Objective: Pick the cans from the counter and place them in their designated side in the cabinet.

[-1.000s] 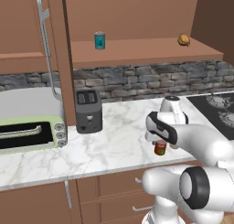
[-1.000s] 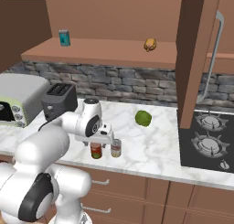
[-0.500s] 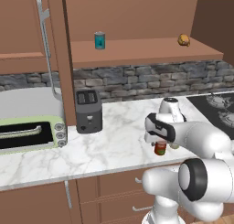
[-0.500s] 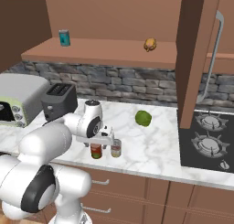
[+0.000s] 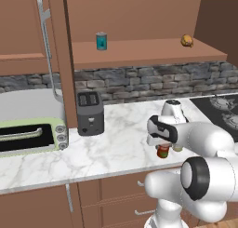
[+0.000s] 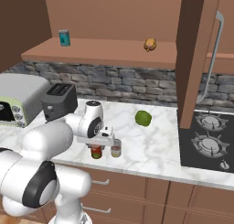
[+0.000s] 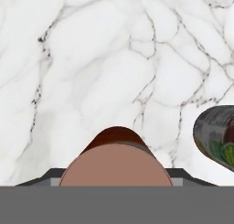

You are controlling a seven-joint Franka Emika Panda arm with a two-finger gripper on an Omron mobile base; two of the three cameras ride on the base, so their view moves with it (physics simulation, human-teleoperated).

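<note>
Hand (image 6: pixel 97 144) is right down over the small red tin with the green label patch (image 6: pixel 96 151), which stands near the front edge of the white marble-patterned surface (image 5: pixel 116 143). From the hand's own camera the red tin's (image 7: pixel 115 161) round top sits between the two dark fingertips (image 7: pixel 50 175), but honestly I can't tell if they're pinching it or just standing either side. The cream-yellow tin with the silvery lid (image 6: pixel 116 148) stands just beside the red one, toward the stove (image 6: pixel 208 138). Up on the brown wooden cabinet shelf board (image 5: pixel 139 52), the teal-blue can (image 5: pixel 101 41) is on the half nearer the open door with the long silver handle (image 5: pixel 49 50), and the small orange-brown food item (image 5: pixel 187 40) is on the other half. Green round fruit (image 6: pixel 143 118), dark toaster (image 5: pixel 90 113) and toaster oven (image 5: pixel 30 129) also sit on the surface.
</note>
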